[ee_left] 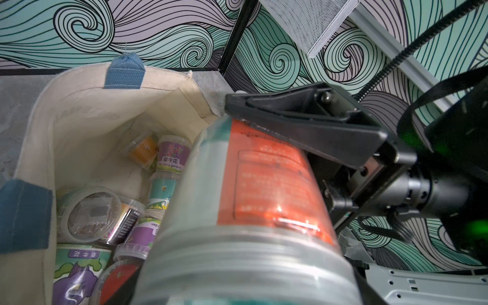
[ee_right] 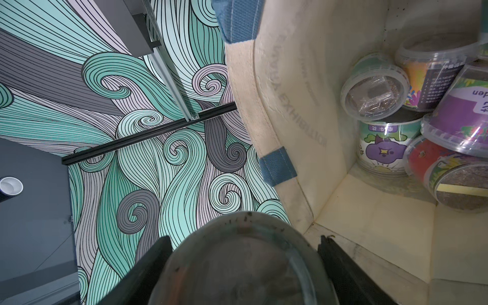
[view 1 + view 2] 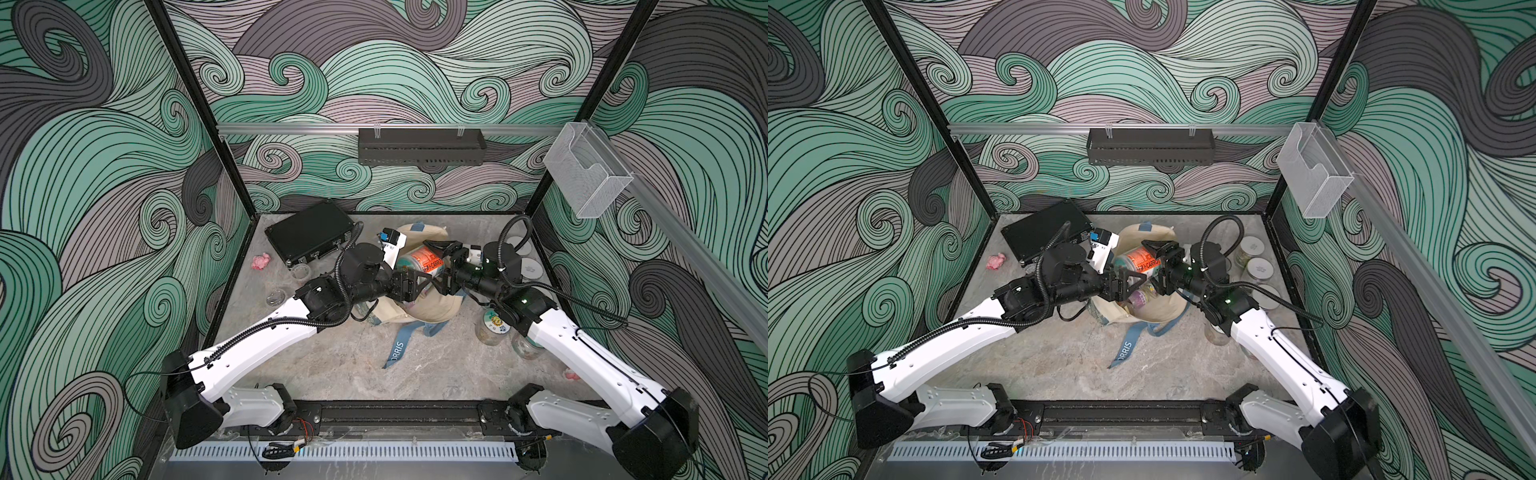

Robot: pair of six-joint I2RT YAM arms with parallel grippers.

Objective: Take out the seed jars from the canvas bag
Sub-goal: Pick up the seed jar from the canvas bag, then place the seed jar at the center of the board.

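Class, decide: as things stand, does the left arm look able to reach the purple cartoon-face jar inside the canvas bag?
Probably not: the orange-labelled jar, held in the right claw, hangs over the canvas bag right before the left claw, blocking the way down to the purple cartoon-face jar.

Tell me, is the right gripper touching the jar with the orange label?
Touching. The right wrist view shows the right gripper with a black finger pressed against each side of the orange-label jar, and no gap on either side.
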